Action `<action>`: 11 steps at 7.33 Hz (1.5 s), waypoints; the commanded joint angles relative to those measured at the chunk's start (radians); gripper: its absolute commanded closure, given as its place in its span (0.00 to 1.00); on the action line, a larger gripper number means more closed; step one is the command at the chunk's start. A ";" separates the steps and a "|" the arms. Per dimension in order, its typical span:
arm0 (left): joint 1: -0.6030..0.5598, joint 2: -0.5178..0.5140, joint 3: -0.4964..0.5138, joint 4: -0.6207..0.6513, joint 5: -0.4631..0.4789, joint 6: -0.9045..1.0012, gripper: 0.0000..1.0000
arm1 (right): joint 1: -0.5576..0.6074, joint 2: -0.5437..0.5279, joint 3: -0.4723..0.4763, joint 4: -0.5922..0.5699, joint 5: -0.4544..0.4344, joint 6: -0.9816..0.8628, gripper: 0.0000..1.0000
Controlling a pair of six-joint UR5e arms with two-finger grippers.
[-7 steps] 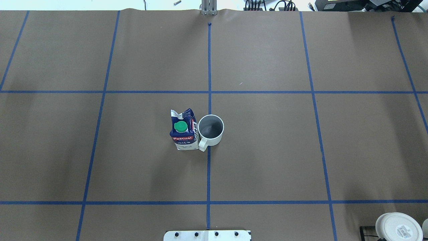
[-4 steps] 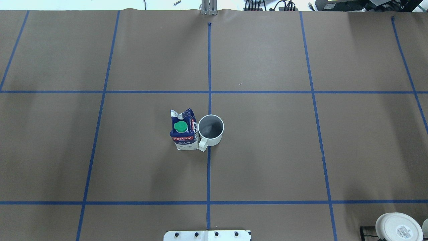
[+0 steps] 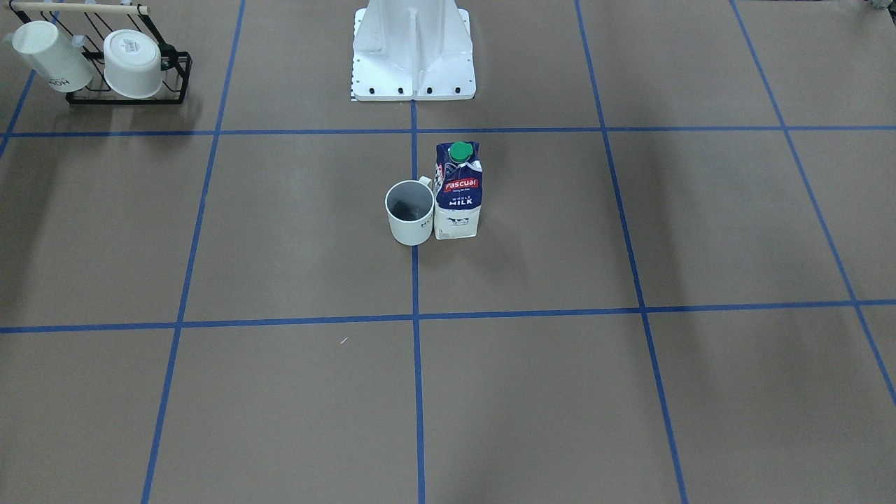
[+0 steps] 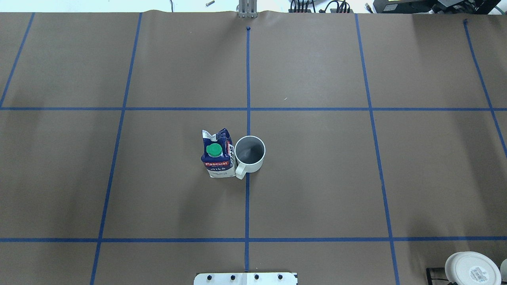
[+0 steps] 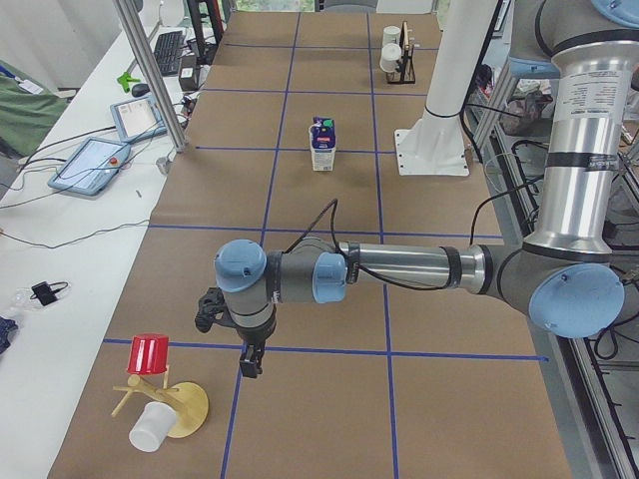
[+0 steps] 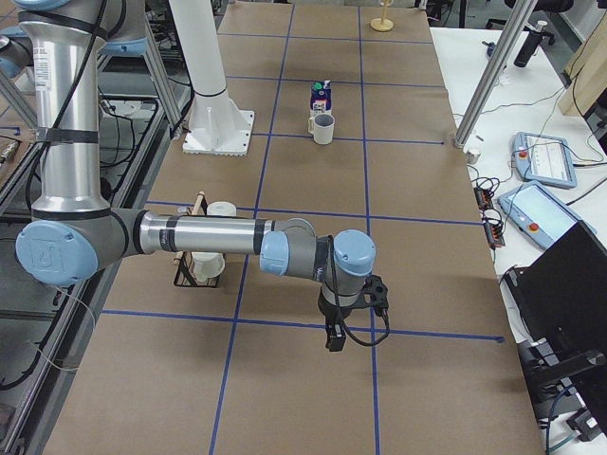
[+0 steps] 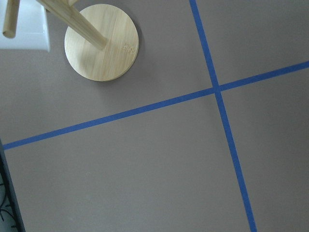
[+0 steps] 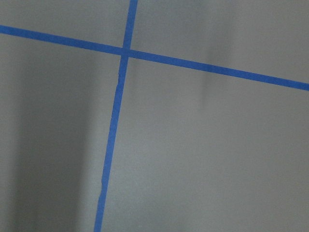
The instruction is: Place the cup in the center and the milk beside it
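Observation:
The white cup (image 4: 249,152) with a loop handle stands upright on the centre tape line, and it also shows in the front-facing view (image 3: 410,222). The navy and white milk carton (image 4: 217,155) with a green cap stands upright touching the cup's side, on the robot's left of it (image 3: 457,194). My left gripper (image 5: 250,361) hangs over the table's far left end, away from both. My right gripper (image 6: 334,336) hangs over the far right end. Both show only in the side views, so I cannot tell whether they are open or shut.
A black wire rack (image 3: 127,89) holding white cups sits near the robot's right. A wooden mug tree (image 5: 175,404) with a red cup (image 5: 149,353) stands at the left end, with its round base in the left wrist view (image 7: 101,42). The robot's base (image 3: 413,49) is behind the carton.

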 commanded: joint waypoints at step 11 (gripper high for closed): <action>0.024 0.001 -0.032 -0.002 -0.007 -0.004 0.02 | 0.000 -0.003 0.030 0.002 0.026 -0.002 0.00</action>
